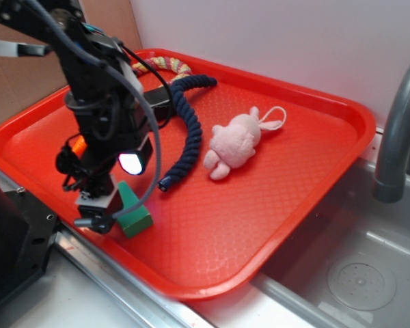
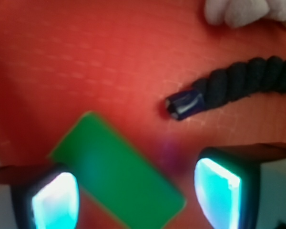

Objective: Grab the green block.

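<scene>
The green block (image 1: 134, 212) lies flat on the red tray (image 1: 260, 225) near its front-left edge. My gripper (image 1: 104, 217) is lowered right over it, touching or almost touching the tray. In the wrist view the green block (image 2: 117, 171) sits slanted between my gripper's (image 2: 136, 195) two glowing fingertips (image 2: 55, 202). The jaws stand wide apart and open. The left pad is close to the block's edge, and a gap of bare tray separates the block from the right pad (image 2: 218, 191).
A dark blue twisted rope (image 1: 189, 130) curves across the tray, its end (image 2: 183, 105) just beyond the block. A pink plush bunny (image 1: 236, 140) lies mid-tray, and a coloured rope ring (image 1: 161, 65) at the back. A faucet (image 1: 396, 130) and sink (image 1: 359, 277) are on the right.
</scene>
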